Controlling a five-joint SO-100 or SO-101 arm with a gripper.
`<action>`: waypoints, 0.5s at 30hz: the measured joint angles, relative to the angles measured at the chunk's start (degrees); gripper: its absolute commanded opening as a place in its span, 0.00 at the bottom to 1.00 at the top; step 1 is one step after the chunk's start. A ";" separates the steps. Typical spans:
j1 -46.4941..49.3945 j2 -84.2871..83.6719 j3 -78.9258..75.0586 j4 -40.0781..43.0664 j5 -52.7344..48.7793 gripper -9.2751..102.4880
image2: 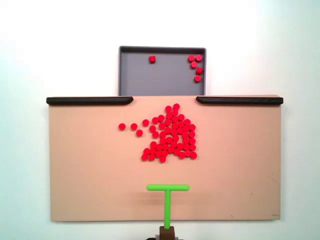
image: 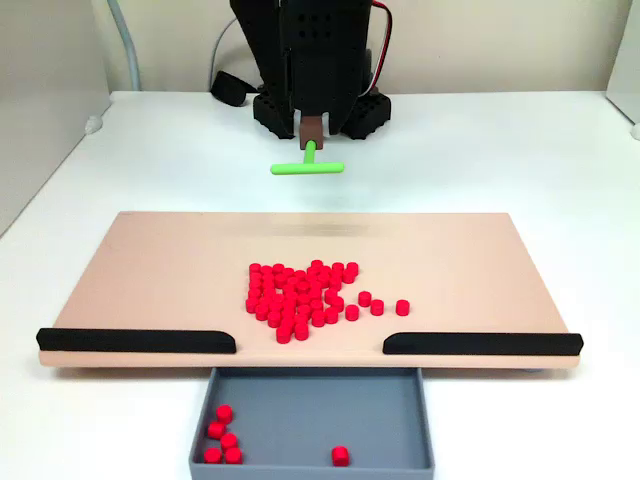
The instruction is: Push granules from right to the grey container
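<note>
The granules [image: 300, 295] lie as a loose red pile in the middle of the tan board [image: 150, 270], with three strays trailing off to its right. In a fixed view the pile [image2: 171, 136] sits just short of the gap between the black strips. The grey container [image: 320, 400] stands below that gap and holds several granules [image: 222, 438] in one corner plus a single one [image: 340, 456]. My gripper [image: 312, 138] is shut on the brown end of a green T-shaped stick [image: 307, 168]. The stick's bar [image2: 167, 188] hangs over the board's arm side, clear of the pile. The grey container [image2: 160, 80] lies at the bottom.
Two black strips [image: 137, 341] [image: 482, 344] edge the board on either side of the gap above the tray. The black arm base [image: 320, 100] stands behind the board on the white table. Bare board stretches left and right of the pile.
</note>
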 measured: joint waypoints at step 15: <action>-6.24 -0.18 0.00 0.09 1.58 0.08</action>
